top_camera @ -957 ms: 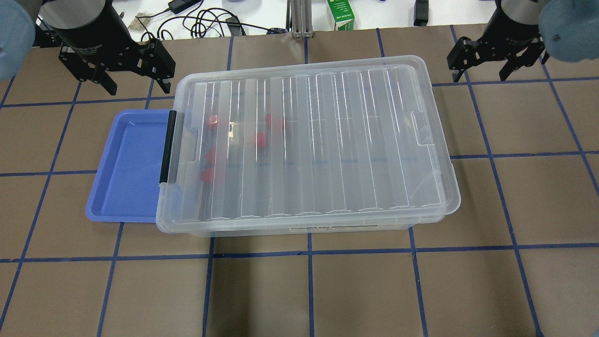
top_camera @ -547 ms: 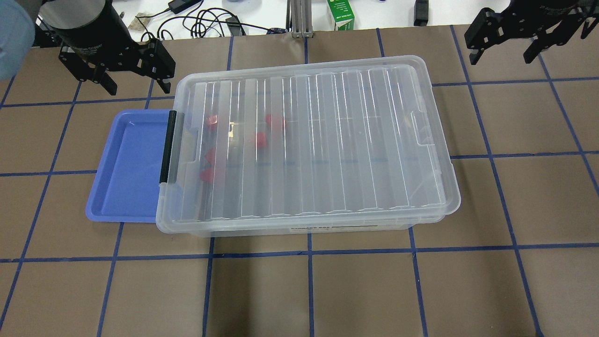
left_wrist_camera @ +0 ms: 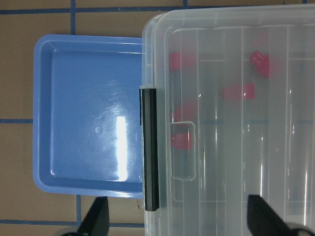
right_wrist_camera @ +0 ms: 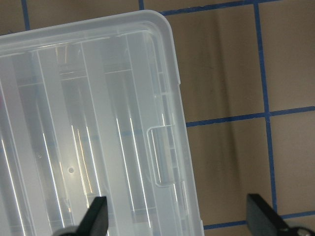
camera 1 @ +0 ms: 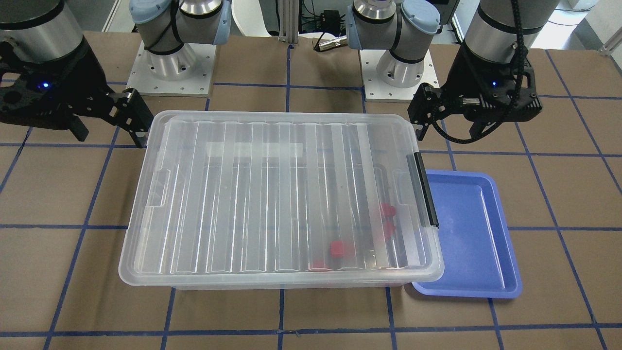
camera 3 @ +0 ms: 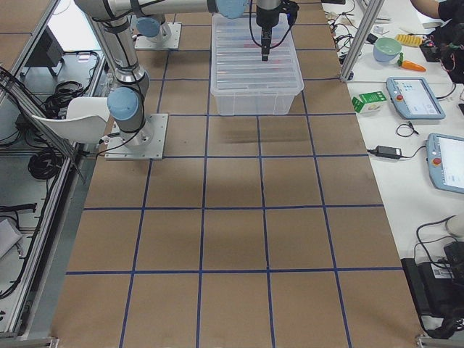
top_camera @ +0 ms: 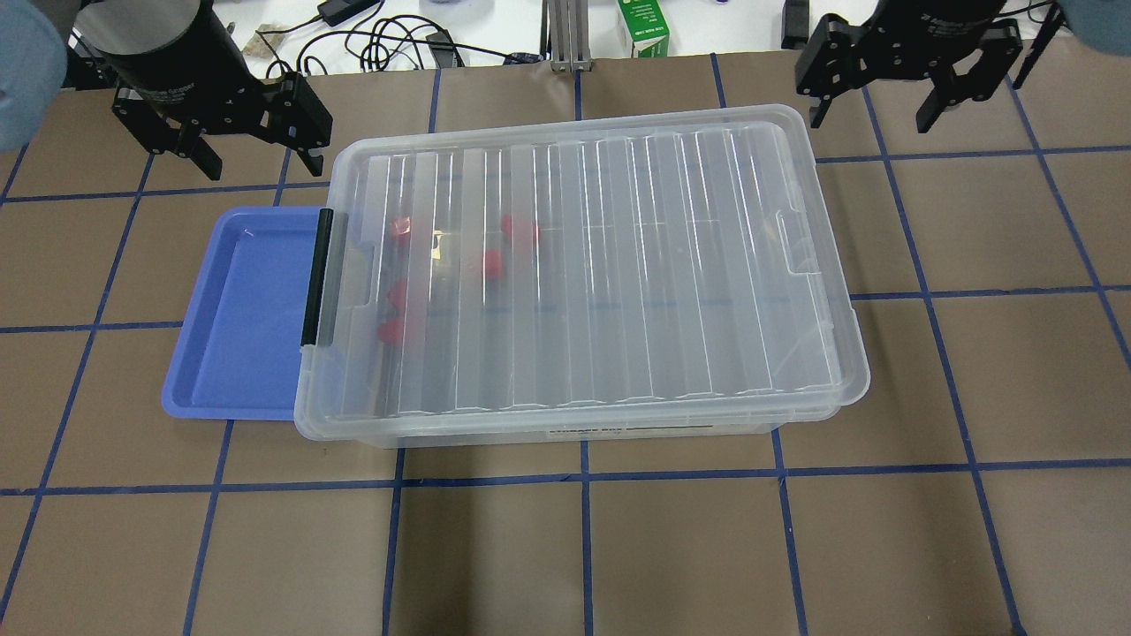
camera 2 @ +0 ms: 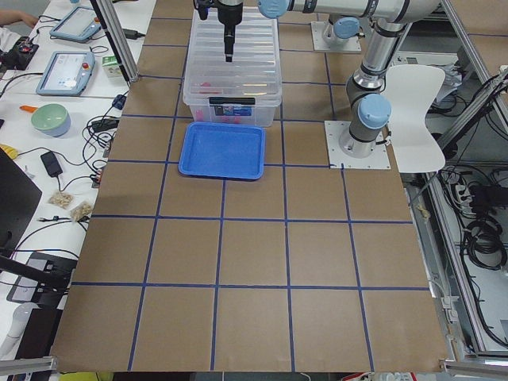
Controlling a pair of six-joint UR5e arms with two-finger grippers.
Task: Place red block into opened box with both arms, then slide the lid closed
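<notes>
The clear box point(top_camera: 574, 431) lies across the middle of the table, black bar point(top_camera: 316, 276) at its left end. The ribbed lid point(top_camera: 636, 265) lies flat on it and covers its whole top. Several red blocks point(top_camera: 492, 263) show through the lid near the bar end, also in the front view point(camera 1: 338, 249) and the left wrist view point(left_wrist_camera: 238, 92). My left gripper point(top_camera: 262, 165) hangs open above the box's far left corner, holding nothing point(camera 1: 446, 135). My right gripper point(top_camera: 868, 117) hangs open and empty over the far right corner point(camera 1: 112, 138).
An empty blue tray point(top_camera: 239, 309) sits against the box's left end, partly under its rim. A green carton point(top_camera: 643, 26) and cables point(top_camera: 389, 40) lie beyond the table's far edge. Brown gridded table point(top_camera: 583, 548) stretches in front of the box.
My right gripper swung away to the far right, then came back left, ending closer to the box's far right corner. The left gripper, box, lid and blocks have not moved.
</notes>
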